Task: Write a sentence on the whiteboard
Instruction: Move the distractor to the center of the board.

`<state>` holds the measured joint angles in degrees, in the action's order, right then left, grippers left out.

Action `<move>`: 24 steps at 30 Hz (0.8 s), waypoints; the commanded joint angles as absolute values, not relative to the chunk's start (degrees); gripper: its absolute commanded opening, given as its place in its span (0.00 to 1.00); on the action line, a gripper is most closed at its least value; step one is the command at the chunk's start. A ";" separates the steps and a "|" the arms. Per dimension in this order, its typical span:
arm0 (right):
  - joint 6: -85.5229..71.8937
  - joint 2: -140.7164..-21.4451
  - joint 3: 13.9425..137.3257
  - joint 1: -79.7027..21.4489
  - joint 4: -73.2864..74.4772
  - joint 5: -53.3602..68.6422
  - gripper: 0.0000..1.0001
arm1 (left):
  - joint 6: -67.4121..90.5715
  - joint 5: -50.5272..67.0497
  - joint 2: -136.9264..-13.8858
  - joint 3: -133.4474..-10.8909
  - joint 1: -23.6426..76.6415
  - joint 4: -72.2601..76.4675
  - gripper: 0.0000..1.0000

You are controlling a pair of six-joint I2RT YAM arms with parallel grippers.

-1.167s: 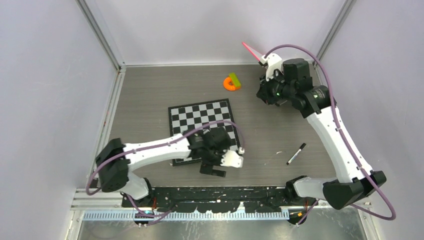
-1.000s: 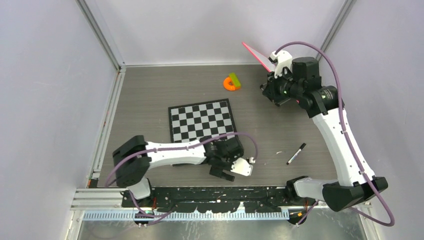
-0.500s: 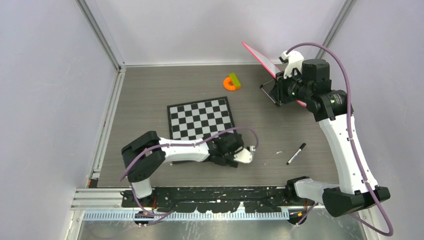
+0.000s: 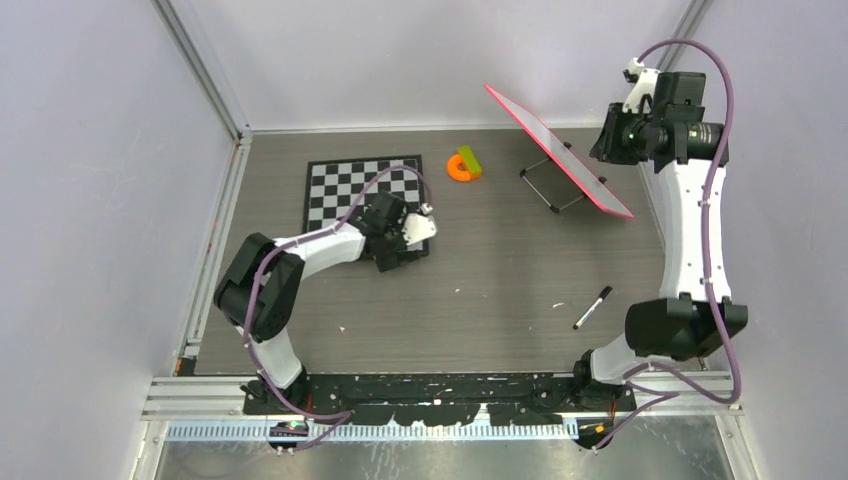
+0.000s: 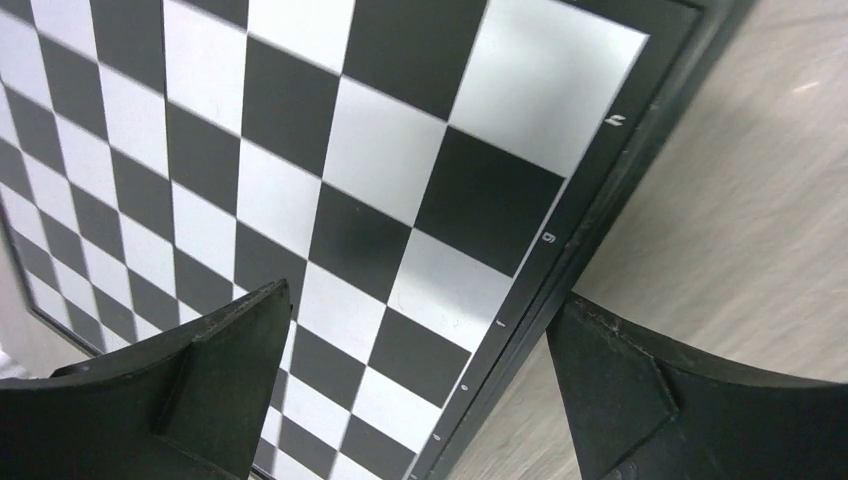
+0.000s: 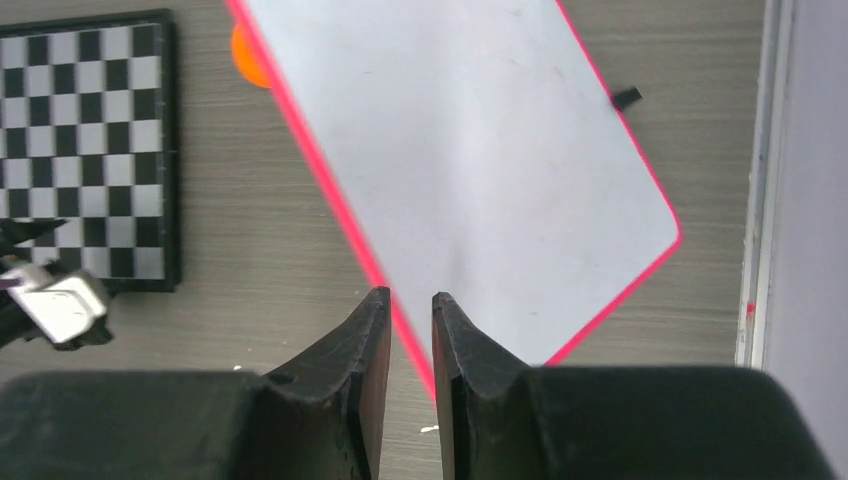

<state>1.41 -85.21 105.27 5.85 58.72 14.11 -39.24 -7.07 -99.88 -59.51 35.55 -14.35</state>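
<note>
White whiteboard (image 6: pixel 480 160) is blank (no sentence yet); right gripper (image 6: pixel 410 330) hovers near its frame, left gripper (image 5: pixel 420 390) gapes wide.

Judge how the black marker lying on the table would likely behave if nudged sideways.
The marker looks thin and round-bodied, so it would probably roll. It lies flat on the smooth table, so it likely slides easily. It seems light for its size.

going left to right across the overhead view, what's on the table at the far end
checkerboard → left pincer over its front edge → orange ring piece → whiteboard, propped tilted on its wire stand → right pincer at the board's right side
</note>
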 commanded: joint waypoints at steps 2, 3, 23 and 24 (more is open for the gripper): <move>3.50 -92.53 111.05 12.37 61.21 16.09 0.27 | -38.03 -0.44 -100.25 -62.71 27.62 -19.64 1.00; 3.93 -93.94 111.99 13.32 61.58 16.24 0.27 | -37.52 1.81 -100.02 -63.22 27.00 -20.50 1.00; 7.71 -126.69 133.60 17.75 57.33 10.42 0.38 | -19.12 27.54 -86.55 -72.05 27.32 -39.00 1.00; 7.32 -127.67 133.70 17.80 56.05 10.45 0.38 | -18.62 28.00 -86.03 -72.07 27.40 -39.20 1.00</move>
